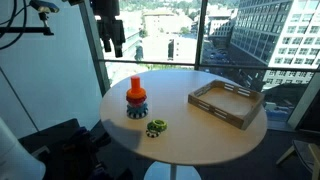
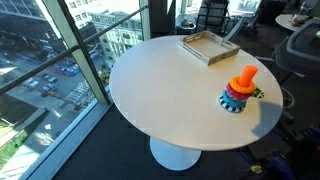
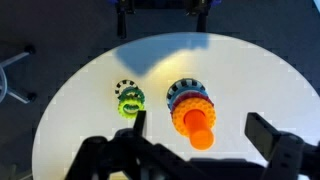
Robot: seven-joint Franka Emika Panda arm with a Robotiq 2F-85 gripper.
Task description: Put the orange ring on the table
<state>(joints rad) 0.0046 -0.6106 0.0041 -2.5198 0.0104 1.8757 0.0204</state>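
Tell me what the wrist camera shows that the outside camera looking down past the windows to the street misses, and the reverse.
Only the wrist view: the open gripper, its fingers at the frame's bottom, and the small green ring seen whole beside the stacking toy. Only that exterior view: the wooden tray, the windows and the street below. Both: the white table and the toy carrying the orange ring.

Rectangular wooden tray (image 1: 227, 103) well apart from stacking toy (image 1: 136, 98). Upright orange-red peg (image 1: 136, 84) sticking out of coloured rings. Small green gear-like ring (image 3: 130, 98) flat just beside toy, not touching. Tall windows (image 1: 170, 35) behind, city buildings (image 1: 300, 30) outside.
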